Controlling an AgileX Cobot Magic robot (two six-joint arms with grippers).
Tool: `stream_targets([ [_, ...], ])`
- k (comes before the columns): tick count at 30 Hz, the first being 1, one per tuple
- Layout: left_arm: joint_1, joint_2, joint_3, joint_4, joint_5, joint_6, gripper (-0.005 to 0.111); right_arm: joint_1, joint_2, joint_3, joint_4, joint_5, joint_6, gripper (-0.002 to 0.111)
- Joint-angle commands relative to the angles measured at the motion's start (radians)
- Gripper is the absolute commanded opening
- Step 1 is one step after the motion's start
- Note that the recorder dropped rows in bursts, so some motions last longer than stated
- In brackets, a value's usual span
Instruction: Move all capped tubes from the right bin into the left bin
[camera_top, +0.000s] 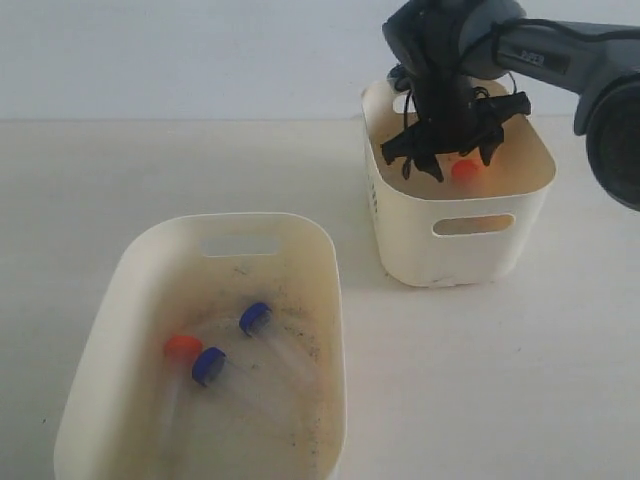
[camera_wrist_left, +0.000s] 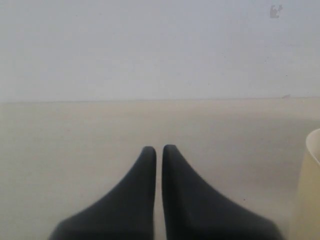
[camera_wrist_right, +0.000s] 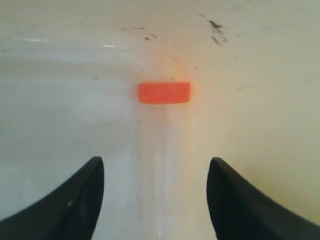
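The right bin (camera_top: 470, 255), cream with a handle cut-out, holds one orange-capped tube (camera_top: 464, 169). My right gripper (camera_top: 447, 160) reaches down into it, open. In the right wrist view the orange cap (camera_wrist_right: 164, 92) lies ahead of the gripper (camera_wrist_right: 155, 167), and the tube's clear body runs back between the two fingers without touching them. The left bin (camera_top: 330, 300), its floor speckled black, holds three tubes: two blue-capped (camera_top: 255, 318) (camera_top: 208, 365) and one orange-capped (camera_top: 183, 346). My left gripper (camera_wrist_left: 159, 149) is shut on nothing above the bare table; the exterior view does not show it.
The pale tabletop (camera_top: 480, 380) lies between and around the two bins. A cream bin edge (camera_wrist_left: 310, 190) shows at the side of the left wrist view. The right arm's dark body (camera_top: 560, 60) comes in from the upper right.
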Motion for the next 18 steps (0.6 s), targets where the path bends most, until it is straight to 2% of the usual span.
stream_targets([
  [1,-0.007,0.004,-0.004,-0.003,-0.009,-0.004,0.004,0.029,0.000,-0.045,-0.013,0.003,0.034,0.058],
  [12,-0.007,0.004,-0.004,-0.003,-0.009,-0.004,0.004,0.015,-0.044,-0.045,-0.063,0.003,0.056,0.058],
  [18,-0.007,0.004,-0.004,-0.003,-0.009,-0.004,0.004,0.017,-0.055,-0.045,0.026,0.003,0.037,0.058],
])
